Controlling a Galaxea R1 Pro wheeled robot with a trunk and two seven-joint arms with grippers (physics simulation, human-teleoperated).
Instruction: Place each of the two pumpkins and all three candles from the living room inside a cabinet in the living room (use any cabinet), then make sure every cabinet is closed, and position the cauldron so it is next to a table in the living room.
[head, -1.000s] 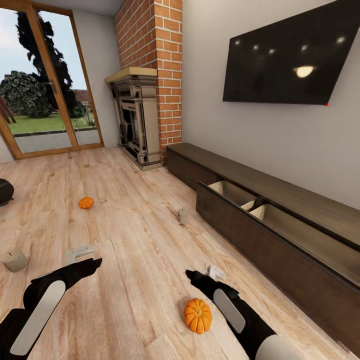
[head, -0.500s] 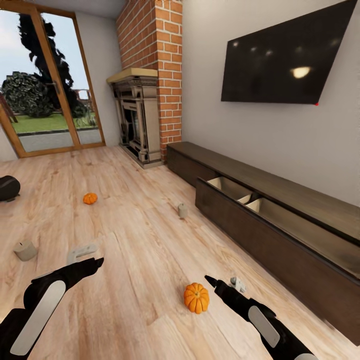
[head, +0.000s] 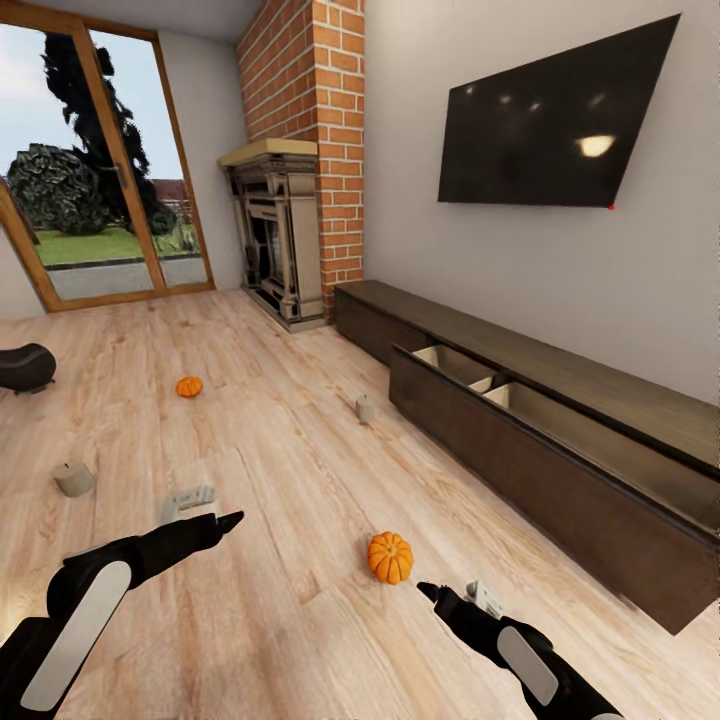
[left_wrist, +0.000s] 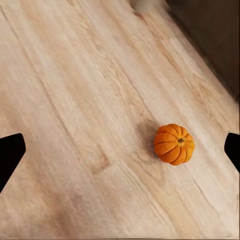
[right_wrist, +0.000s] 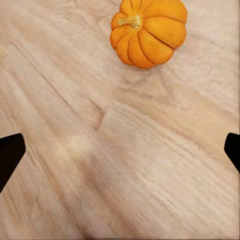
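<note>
One orange pumpkin (head: 390, 557) lies on the plank floor just ahead of my right gripper (head: 455, 595), which hangs open above the floor; in the right wrist view this pumpkin (right_wrist: 148, 31) sits beyond the spread fingertips (right_wrist: 10, 152). My left gripper (head: 205, 510) is open too, and its wrist view looks down at the same pumpkin (left_wrist: 173, 144). A second, smaller pumpkin (head: 189, 386) lies farther off to the left. Two beige candles stand on the floor, one (head: 366, 408) near the cabinet (head: 540, 470), one (head: 74, 479) at left. The black cauldron (head: 25, 367) sits at the left edge.
The long dark cabinet runs along the right wall with one drawer (head: 470, 375) pulled out, its pale divided inside showing. A fireplace (head: 275, 235) under the brick chimney stands at the back, glass doors (head: 95, 170) to its left, a black TV (head: 550, 120) on the wall.
The camera has shifted, so the floor things sit higher in the picture. My right gripper has drawn back from beside the near pumpkin to behind it. My left gripper has reached forward and rightward.
</note>
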